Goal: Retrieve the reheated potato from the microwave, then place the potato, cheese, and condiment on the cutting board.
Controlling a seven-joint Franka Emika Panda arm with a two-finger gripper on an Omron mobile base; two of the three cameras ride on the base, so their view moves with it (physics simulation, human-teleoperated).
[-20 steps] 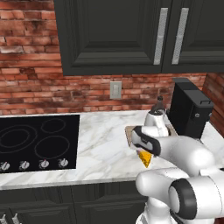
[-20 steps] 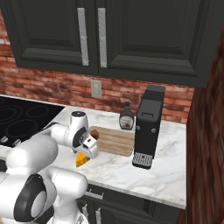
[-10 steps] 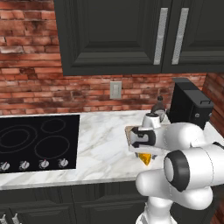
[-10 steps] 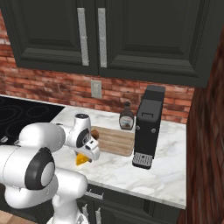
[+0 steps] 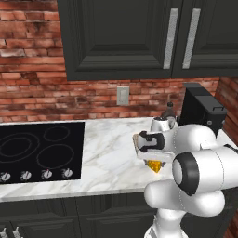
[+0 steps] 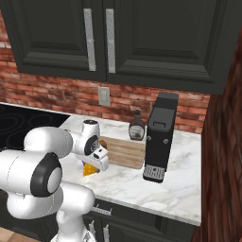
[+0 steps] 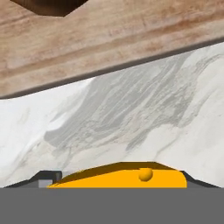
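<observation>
The bench was white marble and ran along a red brick wall, under dark cupboards. A black stove top sat in the bench on the left side. A big black coffee machine stood near the right end.

The cutting board lay flat on the bench, just beside the coffee machine. In the hand view the cutting board crossed the top, and a brown rounded thing, likely the potato, sat on it at the very top edge. The condiment stood upright near the wall, behind the board.

The cheese lay on the bench, just in front of the board and not on it. In the hand view the cheese was right at the bottom, between the two dark tips.

The pincer hung low over the cheese. Its tips stood on each side of the wedge, but it could not be told if they were squeezing it.
</observation>
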